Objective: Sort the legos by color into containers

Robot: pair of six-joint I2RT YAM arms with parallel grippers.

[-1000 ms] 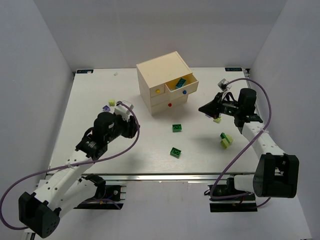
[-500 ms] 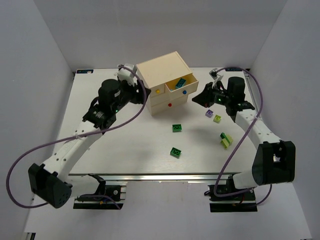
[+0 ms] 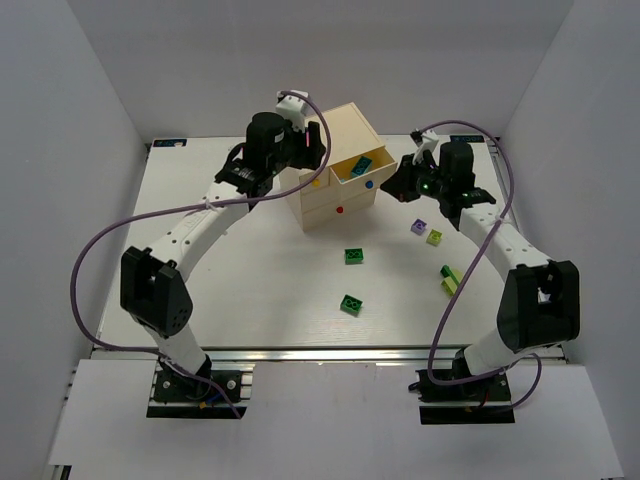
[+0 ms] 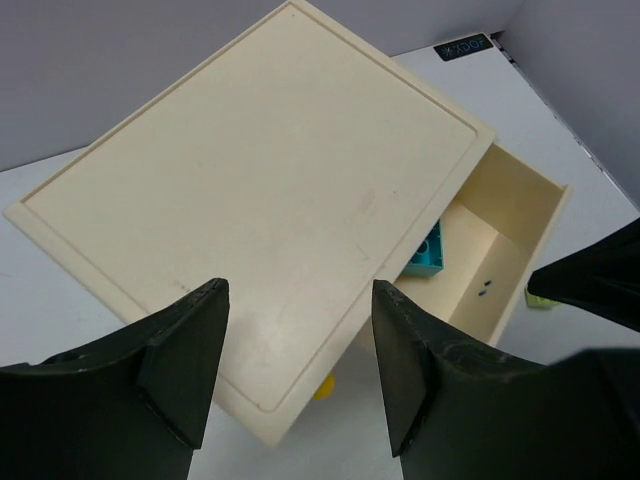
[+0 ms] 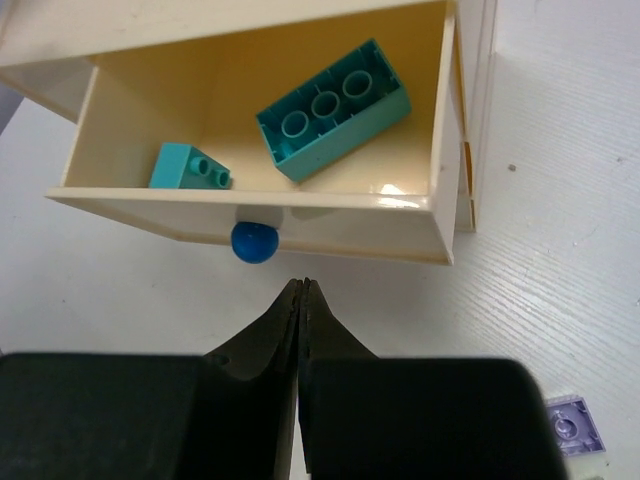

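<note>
**Blue knob sits straight ahead of the closed right jaws**

The right jaws are pressed together into one point and hold nothing. The blue knob (image 5: 252, 242) sits just beyond their tip, slightly to its left in the wrist view, with a sliver of bare tabletop (image 5: 560, 200) between them. That knob belongs to the open drawer (image 5: 330, 222), whose front runs crosswise to the jaws, so a straight advance would meet it nearly square on. The right arm (image 3: 490, 225) is much the nearer to that drawer front. The left arm (image 3: 200, 215) comes in from the other side, and the left jaws are spread wide and empty above the lid of the chest (image 4: 260, 190). I can't tell whether they touch it. I'd guess the right is about to nudge the drawer shut while the left steadies the chest, but that is only a guess.

There is one chest with three knobs: the blue one, a yellow knob (image 3: 316, 183) and a red knob (image 3: 340, 210).

- **In the open drawer:** two teal pieces, a long teal brick (image 5: 333, 110) lying aslant and a small teal brick (image 5: 190, 167) at the drawer's left end in the wrist view.
- **Loose in front of the chest:** two bricks, a green brick (image 3: 353, 257) and a second green brick (image 3: 350, 305) nearer the arms' bases.
- **Beneath the right arm:** a pale purple piece (image 3: 419, 227) with a yellow-green piece (image 3: 434, 237) just beside it.
- **Further toward the near edge:** a yellow-green and green lump (image 3: 450, 280), which may be one brick or two stuck together.
</note>
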